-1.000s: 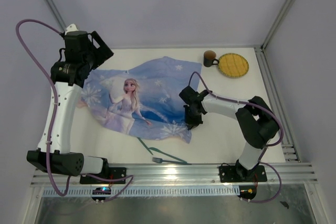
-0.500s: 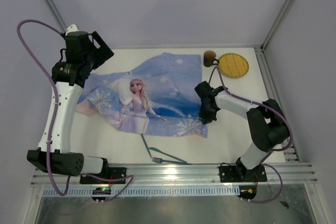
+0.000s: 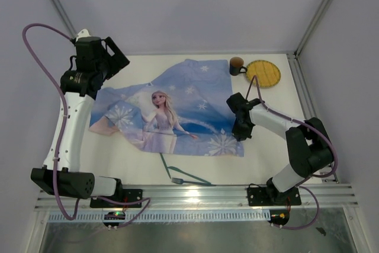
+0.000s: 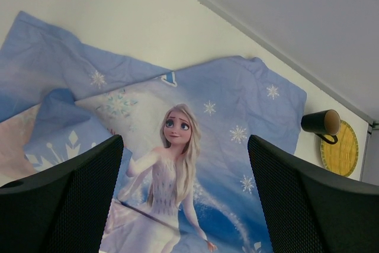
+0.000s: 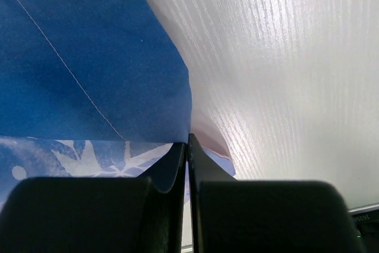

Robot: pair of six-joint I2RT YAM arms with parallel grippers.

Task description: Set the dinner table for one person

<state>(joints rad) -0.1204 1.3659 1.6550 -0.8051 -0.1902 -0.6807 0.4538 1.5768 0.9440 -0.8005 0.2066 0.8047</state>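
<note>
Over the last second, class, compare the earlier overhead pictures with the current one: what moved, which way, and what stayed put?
The right gripper, shut on the edge of the blue cloth, has pulled it to the right across the table, spreading it flatter. Nothing was newly gripped or let go. The left gripper stayed raised and open at the far left. The mug, yellow mat and fork did not move.

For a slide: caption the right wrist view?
Shut right gripper pinches the blue printed cloth at its edge, above the white dinner table.
</note>
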